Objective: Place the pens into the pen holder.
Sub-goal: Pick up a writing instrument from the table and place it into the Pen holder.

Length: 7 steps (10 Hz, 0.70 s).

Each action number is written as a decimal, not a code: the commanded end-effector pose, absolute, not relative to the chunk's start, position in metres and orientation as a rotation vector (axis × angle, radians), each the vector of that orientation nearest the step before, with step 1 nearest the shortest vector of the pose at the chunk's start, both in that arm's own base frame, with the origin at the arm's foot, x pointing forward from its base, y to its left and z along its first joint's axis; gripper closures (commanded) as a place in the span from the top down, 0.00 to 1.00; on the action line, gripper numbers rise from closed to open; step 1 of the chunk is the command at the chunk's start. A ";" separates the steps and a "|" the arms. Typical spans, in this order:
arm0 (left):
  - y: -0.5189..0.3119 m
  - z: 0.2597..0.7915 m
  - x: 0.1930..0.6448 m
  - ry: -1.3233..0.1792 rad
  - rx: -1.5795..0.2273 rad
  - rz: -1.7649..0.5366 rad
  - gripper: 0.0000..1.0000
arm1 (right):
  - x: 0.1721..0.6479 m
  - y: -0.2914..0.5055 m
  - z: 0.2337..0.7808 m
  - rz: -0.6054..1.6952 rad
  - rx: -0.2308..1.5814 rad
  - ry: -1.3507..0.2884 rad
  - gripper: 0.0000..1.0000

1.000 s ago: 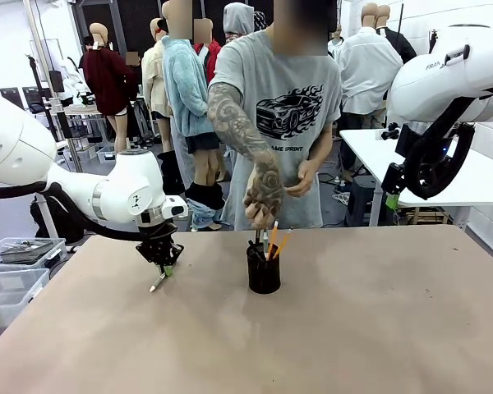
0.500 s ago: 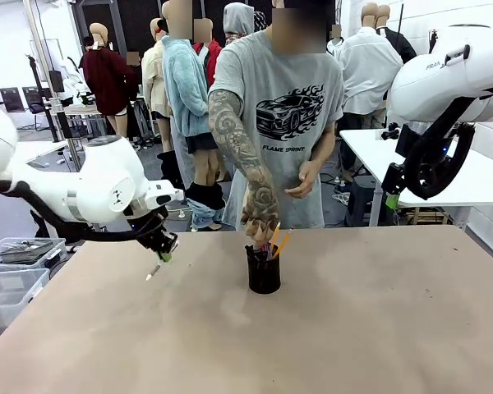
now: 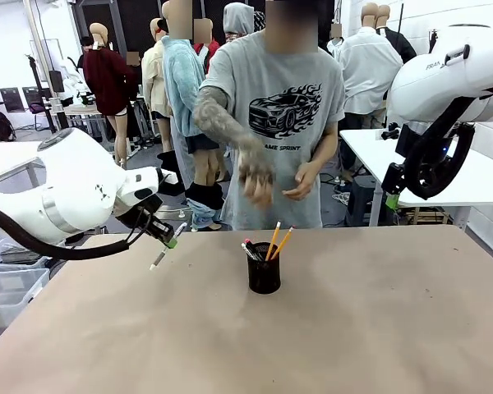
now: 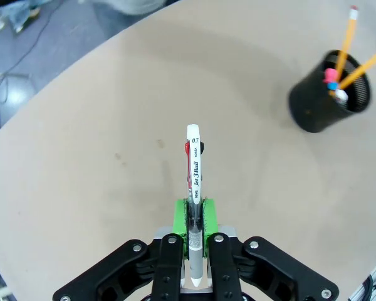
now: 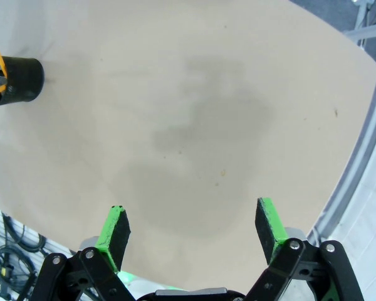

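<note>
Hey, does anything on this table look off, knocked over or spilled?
Nothing stands out. The pen holder stands upright with pencils inside, and the left gripper holds a white pen above the table.

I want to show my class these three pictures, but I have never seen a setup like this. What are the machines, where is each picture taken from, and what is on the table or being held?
These are two white robot arms at a brown table, with a person standing across it. The wide picture comes from a fixed camera between the arms. The other two come from cameras on the arms' wrists, looking along their fingers. The left gripper is shut on a white pen, held above the table in the wide picture. The right gripper is open and holds nothing. On the table stands a black mesh pen holder with pencils already in it. The person's hand is raised above it.
</note>
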<state>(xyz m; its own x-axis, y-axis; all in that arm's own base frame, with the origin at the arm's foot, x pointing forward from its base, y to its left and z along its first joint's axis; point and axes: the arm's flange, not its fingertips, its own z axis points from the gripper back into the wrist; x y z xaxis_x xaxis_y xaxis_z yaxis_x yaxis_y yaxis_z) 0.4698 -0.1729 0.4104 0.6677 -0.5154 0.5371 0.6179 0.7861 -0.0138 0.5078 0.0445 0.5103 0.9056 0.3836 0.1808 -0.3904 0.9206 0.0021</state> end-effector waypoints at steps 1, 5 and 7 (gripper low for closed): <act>-0.155 0.415 0.450 -0.578 -0.330 -0.786 0.00 | 0.508 0.044 0.510 0.398 0.022 -0.177 1.00; -0.174 0.436 0.429 -0.798 -0.623 -1.038 0.00 | 0.508 0.044 0.510 0.398 0.022 -0.177 1.00; -0.195 0.441 0.428 -0.899 -0.760 -1.056 0.00 | 0.508 0.044 0.510 0.398 0.022 -0.177 1.00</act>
